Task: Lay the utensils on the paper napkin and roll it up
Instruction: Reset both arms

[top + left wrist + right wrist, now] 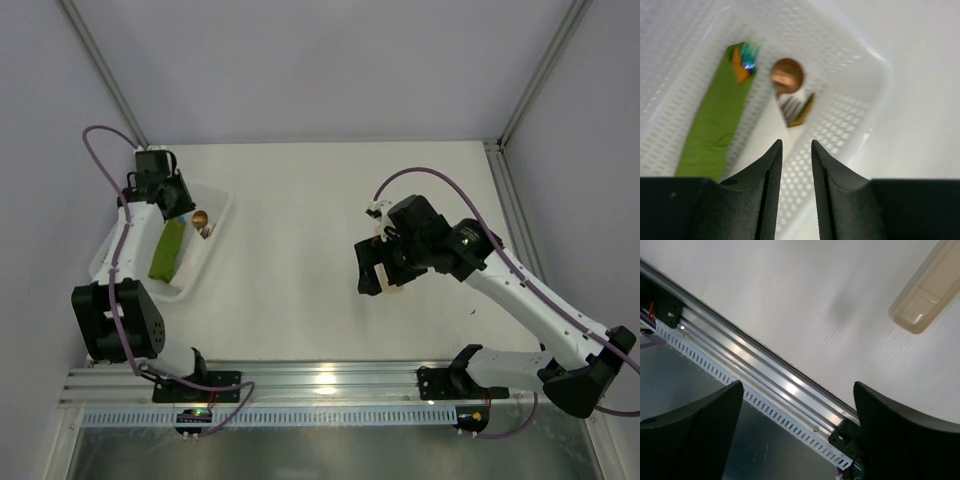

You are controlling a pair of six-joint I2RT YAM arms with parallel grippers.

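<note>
- The left claw (796, 145) hangs over the white perforated plastic tray (205, 262). Its two black fingers (771, 170) stand narrowly apart, with only a thin slit between them.
- Nothing sits in that slit. The tray floor shows through it, and the fingertips touch nothing that can be seen.
- The green paper napkin (715, 120), folded into a long narrow strip, lies flat inside the tray along its left wall.
- At the strip's far end are an orange utensil tip (738, 67) and a shiny iridescent blue-green one (748, 55). Both are blurred, and whether they lie on the paper or are tucked into it cannot be told.
- A round copper-coloured spoon bowl (787, 75) rests in the tray just right of that end, and a gold-tinted fork head (797, 107) is just beside it, nearer the claw.
- The right claw (796, 387) is well apart from the tray, out over the white table (300, 220) to the tray's right. Its fingers are spread wide and hold nothing.
- A hollow beige plastic container (922, 295) lies on the table near that claw, not touching it.
- The aluminium rail (765, 375) runs along the table's near edge, on the near side of the tray.
</note>
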